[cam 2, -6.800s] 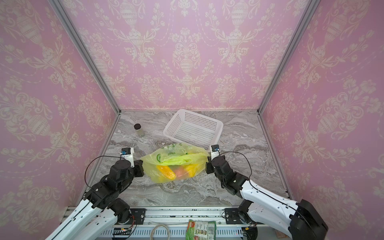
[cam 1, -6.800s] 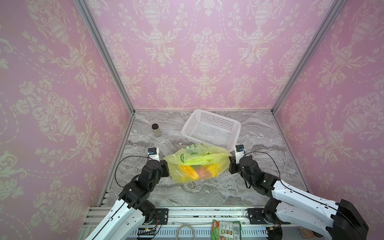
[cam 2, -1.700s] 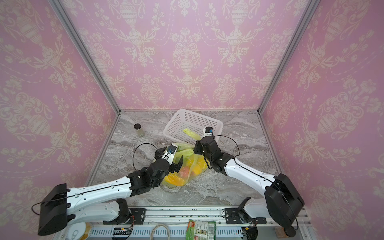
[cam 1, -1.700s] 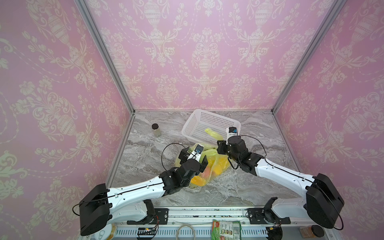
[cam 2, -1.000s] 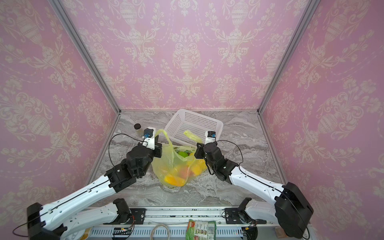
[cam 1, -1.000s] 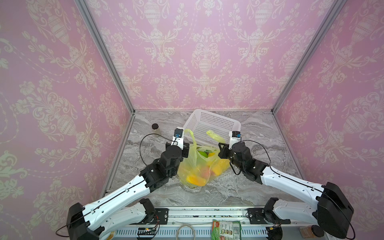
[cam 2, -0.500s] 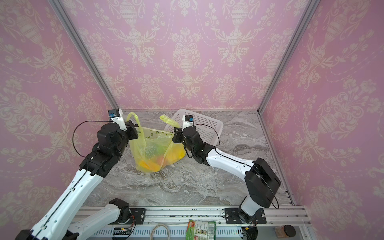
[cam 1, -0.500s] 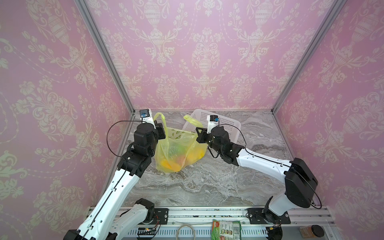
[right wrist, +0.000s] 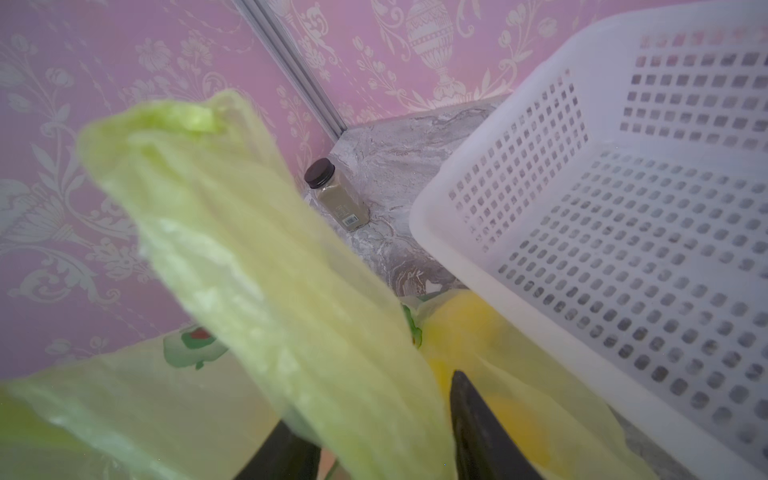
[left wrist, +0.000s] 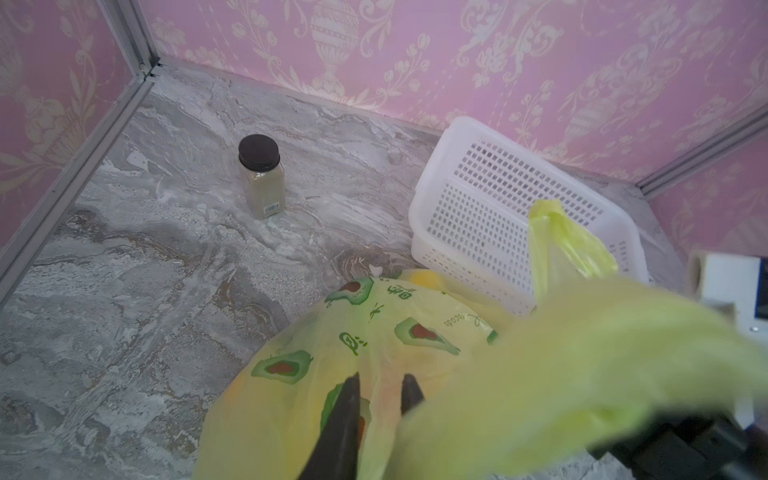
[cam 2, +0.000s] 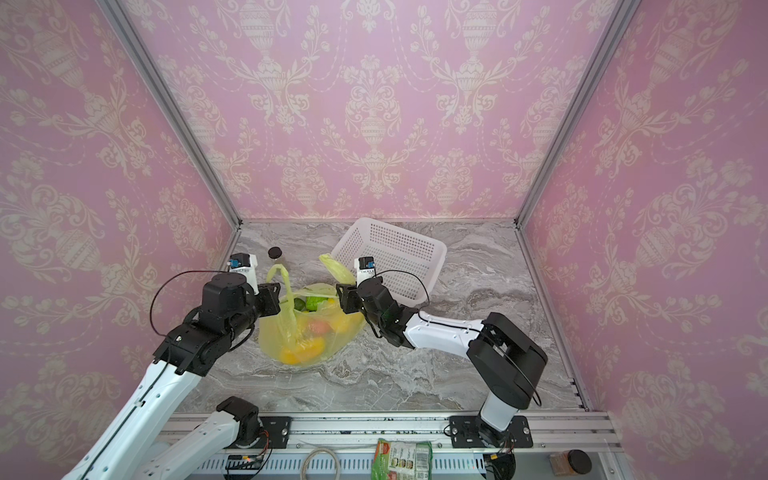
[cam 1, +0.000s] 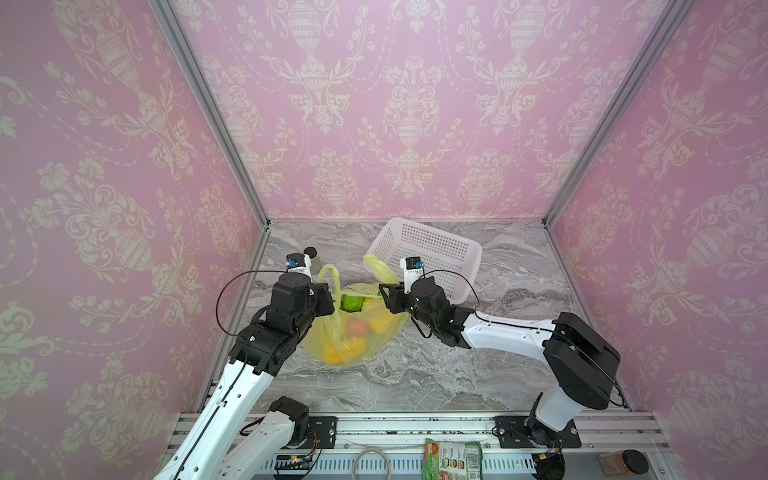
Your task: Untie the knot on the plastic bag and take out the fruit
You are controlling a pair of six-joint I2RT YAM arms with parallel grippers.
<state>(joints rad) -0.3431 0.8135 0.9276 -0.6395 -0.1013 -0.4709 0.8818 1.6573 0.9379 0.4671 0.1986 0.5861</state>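
Far left, small clear spice jar with black lid (left wrist: 262,183), upright on the grey marble tabletop (cam 1: 415,374), well apart from the work, likely just clutter. Next, left gripper (cam 1: 326,297) at the left lip of the thin translucent yellow-green plastic bag with avocado prints (cam 1: 353,336). Jaws parted in the left wrist view, bag film loose between the fingers (left wrist: 347,415), nothing clamped. Left handle loop (cam 1: 328,272) draped up over that gripper, probably propping the mouth wide. Bag sagging on the tabletop between the 2 grippers, mouth facing up. No knot in sight: 2 handle loops well apart, so judged untied already. All fruit inside the bag: green piece (cam 1: 353,302) at the mouth, orange-red round one (cam 1: 359,328) in the middle, yellow pieces (cam 1: 334,354) at the bottom. None out yet. Right handle loop (cam 1: 376,266) standing up beside the right gripper (cam 1: 384,297). Jaws wide apart in the right wrist view, handle strip passing slack between them, not pinched. White perforated plastic basket (cam 1: 432,251) just behind the bag, empty, by the look of it a handy drop spot. Hard to make out: fruit count and kinds through the film, only 3 colours clear. Finger bases cut off in both wrist views, blurred handle plastic blocking much of each. Cannot tell whether bag and basket touch
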